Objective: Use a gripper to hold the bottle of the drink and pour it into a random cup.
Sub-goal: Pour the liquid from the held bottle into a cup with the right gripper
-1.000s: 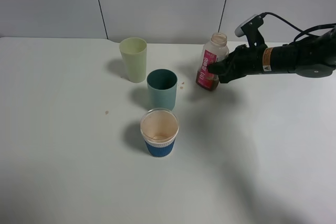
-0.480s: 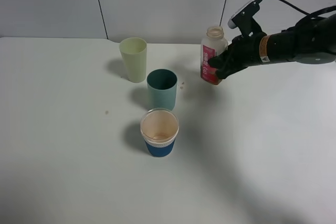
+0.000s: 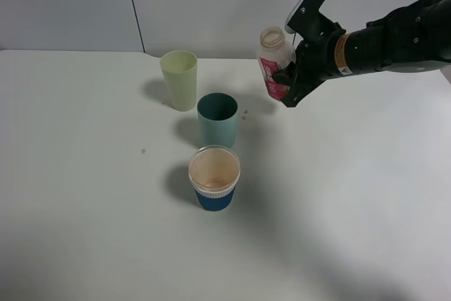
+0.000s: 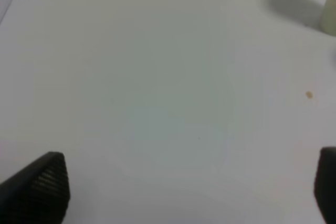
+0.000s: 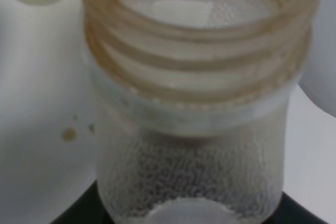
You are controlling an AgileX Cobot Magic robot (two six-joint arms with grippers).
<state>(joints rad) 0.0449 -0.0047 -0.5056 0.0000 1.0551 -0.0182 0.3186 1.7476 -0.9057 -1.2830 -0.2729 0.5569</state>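
My right gripper (image 3: 289, 82) is shut on the clear bottle with the pink-red label (image 3: 272, 63) and holds it in the air, tilted with its open neck toward the left. The bottle is up and to the right of the dark teal cup (image 3: 217, 119), which stands upright on the white table (image 3: 84, 174). In the right wrist view the bottle's wide capless neck (image 5: 197, 51) fills the picture. My left gripper (image 4: 189, 187) is open over bare table, with only its two dark fingertips (image 4: 39, 184) showing; it is outside the exterior high view.
A pale yellow-green tumbler (image 3: 179, 79) stands behind and left of the teal cup. A clear cup with a blue sleeve (image 3: 213, 177) stands in front of it. Small brown crumbs (image 3: 143, 151) lie on the table. A grey wall runs along the back.
My right gripper has lifted the bottle off the table, moved it up and left toward the teal cup, and begun tilting it. The cups have not moved.
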